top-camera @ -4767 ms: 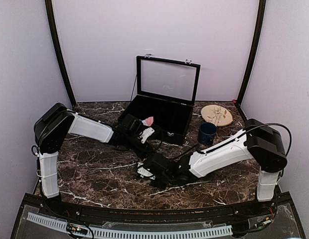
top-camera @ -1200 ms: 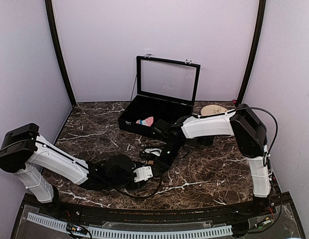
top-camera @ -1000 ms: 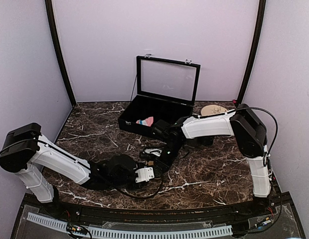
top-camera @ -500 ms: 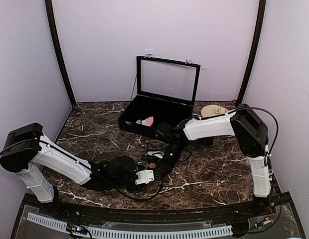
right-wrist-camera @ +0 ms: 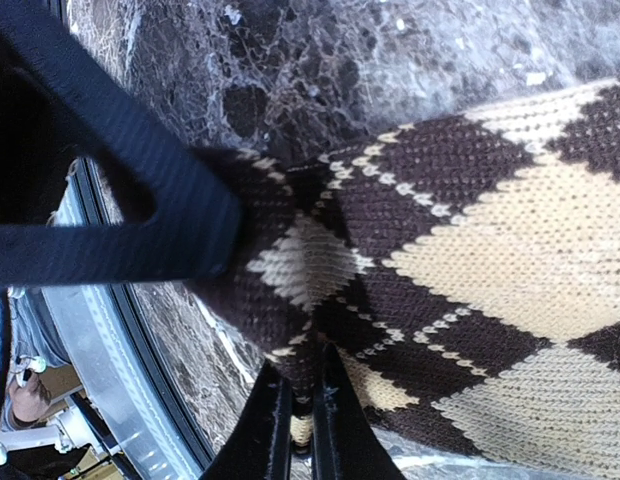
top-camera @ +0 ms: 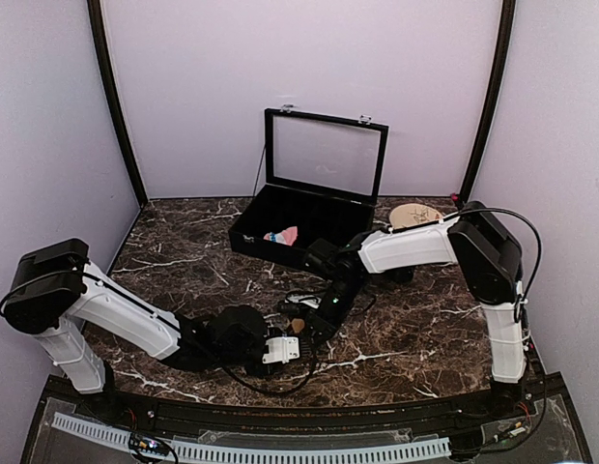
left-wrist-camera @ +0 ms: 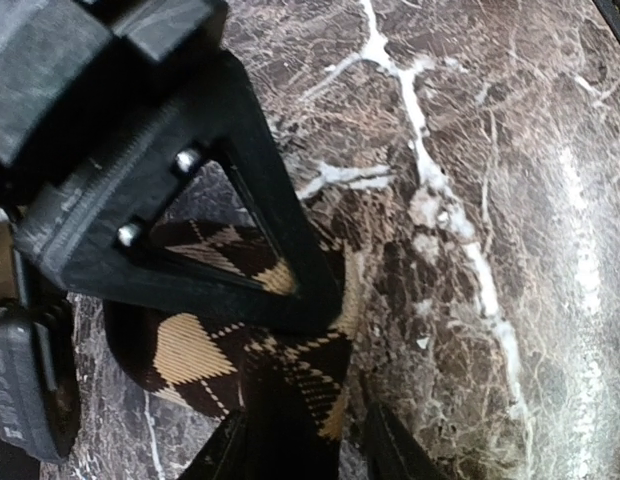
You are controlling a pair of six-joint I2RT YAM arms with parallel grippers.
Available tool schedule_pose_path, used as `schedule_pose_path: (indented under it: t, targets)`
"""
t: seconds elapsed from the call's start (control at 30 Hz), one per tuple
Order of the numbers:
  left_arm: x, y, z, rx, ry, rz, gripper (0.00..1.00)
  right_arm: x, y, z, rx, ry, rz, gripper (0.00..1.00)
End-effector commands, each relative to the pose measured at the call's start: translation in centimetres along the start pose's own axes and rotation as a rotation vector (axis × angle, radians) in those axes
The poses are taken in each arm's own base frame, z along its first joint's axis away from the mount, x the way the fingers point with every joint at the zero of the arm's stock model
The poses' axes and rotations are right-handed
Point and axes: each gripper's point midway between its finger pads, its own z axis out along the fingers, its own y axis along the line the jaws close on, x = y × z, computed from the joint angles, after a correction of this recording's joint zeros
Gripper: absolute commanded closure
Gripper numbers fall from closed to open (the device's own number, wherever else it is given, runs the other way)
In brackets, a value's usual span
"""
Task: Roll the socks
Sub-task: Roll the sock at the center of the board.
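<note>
My left end effector is closing on the brown sock, and the sock's dark fabric fills the gap between my fingertips. My right end effector pinches an edge of the same sock, its fingers nearly together. The two meet near the front middle of the worktop, with the sock on the marble between them. The pink sock lies well apart, inside the open black box at the back.

Brown-and-tan argyle sock, pink sock, white-veined brown marble table
</note>
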Motion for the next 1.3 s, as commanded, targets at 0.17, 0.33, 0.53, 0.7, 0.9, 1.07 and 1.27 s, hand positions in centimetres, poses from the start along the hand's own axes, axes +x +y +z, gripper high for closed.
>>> schedule_pose_path:
  t: [0.17, 0.33, 0.53, 0.7, 0.9, 1.07, 1.27]
  targets:
    - [0.9, -0.8, 1.1, 0.031, 0.043, 0.031, 0.6, 1.2, -0.2, -0.3, -0.004, 0.016, 0.031, 0.93]
    - [1.1, -0.2, 1.6, 0.019, 0.056, 0.031, 0.61, 1.6, -0.2, -0.2, -0.01, 0.024, 0.035, 0.93]
    - [1.9, -0.1, 2.1, 0.07, 0.091, 0.009, 0.84, 1.8, -0.2, -0.1, -0.014, 0.026, 0.041, 0.94]
    - [2.3, -0.3, 2.4, 0.105, 0.119, -0.017, 0.86, 1.7, -0.2, -0.3, -0.018, 0.019, 0.045, 0.94]
    - [2.8, -0.9, 2.4, 0.187, 0.152, -0.051, 0.91, 1.8, -0.4, -0.6, -0.008, -0.001, 0.054, 0.84]
    - [2.2, -0.4, 1.8, 0.23, 0.135, -0.111, 0.93, 1.8, -0.7, -1.5, 0.019, -0.059, 0.072, 0.67]
    - [1.9, -0.6, 1.5, 0.291, 0.139, -0.138, 0.95, 1.6, -0.9, -2.9, 0.039, -0.151, 0.091, 0.62]
